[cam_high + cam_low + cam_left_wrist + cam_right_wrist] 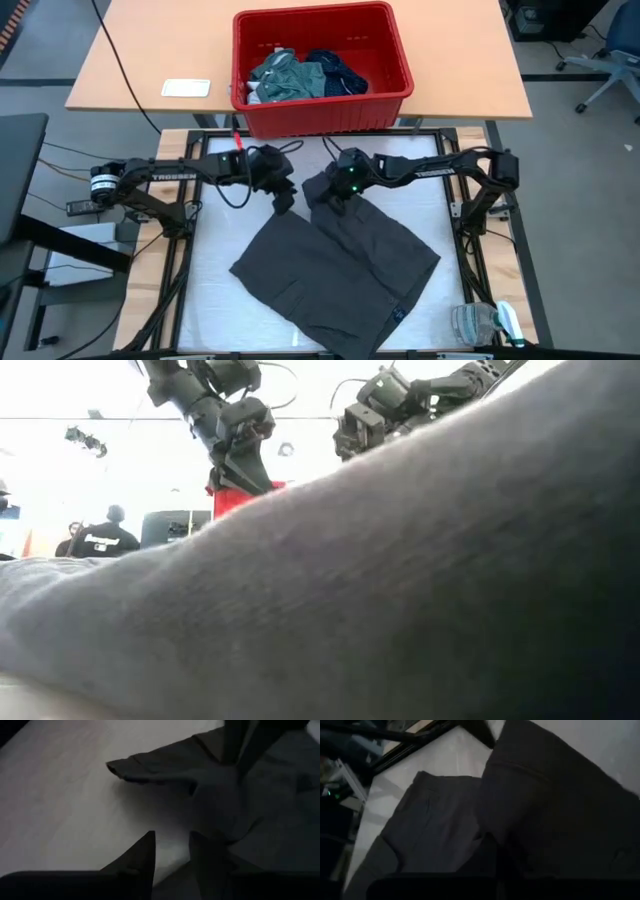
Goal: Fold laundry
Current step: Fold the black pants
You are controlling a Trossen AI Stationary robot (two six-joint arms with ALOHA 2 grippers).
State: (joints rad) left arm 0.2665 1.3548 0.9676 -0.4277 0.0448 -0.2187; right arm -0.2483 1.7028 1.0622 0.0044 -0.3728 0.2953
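Lying spread across the white desk [210, 250], a charcoal grey cloth garment [340, 265], with the right gripper [335, 200] clenched on its far edge and the left gripper [283, 197] hovering beside, fingers parted.

Two black jointed arms [180, 175], white TROSSEN lettering, black cables, green light on right wrist [352, 170]

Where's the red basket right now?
In the high view the red basket sits on the wooden table just beyond the white work surface, centred between both arms, with bundled clothes inside.
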